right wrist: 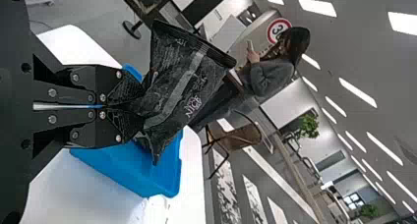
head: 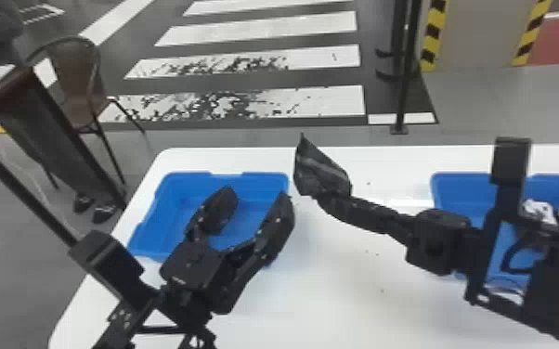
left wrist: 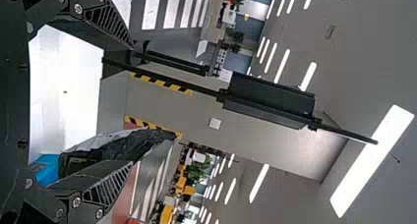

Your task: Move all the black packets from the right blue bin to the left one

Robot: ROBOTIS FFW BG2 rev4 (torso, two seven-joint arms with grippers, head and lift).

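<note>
Right gripper point(head: 328, 200): narrow, fingers pinched on 1 black packet point(head: 320, 172), near end only. Left gripper point(head: 256, 198): wide, holding nothing, fingers reaching over the left blue bin point(head: 172, 209). Packet is up above the white table point(head: 339, 297), between the 2 bins, just beside the left bin's inner rim. Can't tell if packet and left gripper touch.

Step in hand: transfer of 1 packet, looks mid-carry. Next move, my call: right arm brings packet to the open left gripper, which closes on it, then right lets go. Left gripper sits open and raised, so probably is there to take the packet. Risk: end-only grip, packet could swing, catch the rim or slip.

Packet look: black, shiny, creased film, 1 paler grey stripe across, small light print, straight crimped seal at the free end, pinched-in at the grip. Likely soft, will bend when it lands.

Right blue bin point(head: 459, 195), partly behind right arm: white patterned items point(head: 539, 211) inside. Can't tell whether more black packets are in it. Farther off: chair point(head: 76, 83) on the floor past the table.
</note>
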